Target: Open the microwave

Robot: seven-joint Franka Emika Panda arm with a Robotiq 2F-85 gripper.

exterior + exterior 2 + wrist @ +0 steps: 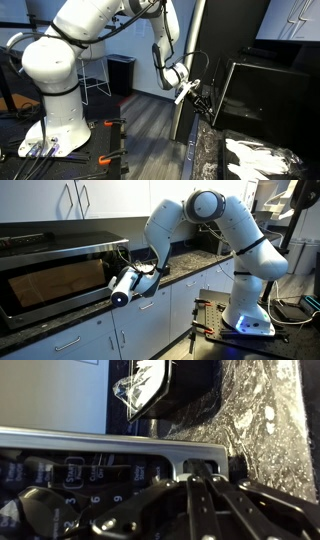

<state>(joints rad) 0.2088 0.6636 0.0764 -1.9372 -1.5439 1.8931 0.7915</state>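
I see my gripper [112,283] with fingers closed together at the right front edge of the microwave [50,275], beside its keypad [70,485].

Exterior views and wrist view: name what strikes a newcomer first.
A big white arm arches toward the black microwave in an exterior view, its gripper at the door's right edge. The wrist view shows the keypad up close, with speckled dark countertop beyond.

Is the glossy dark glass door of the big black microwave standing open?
No: in an exterior view the glossy dark glass door lies flush with the front of the black boxy microwave, no gap showing.
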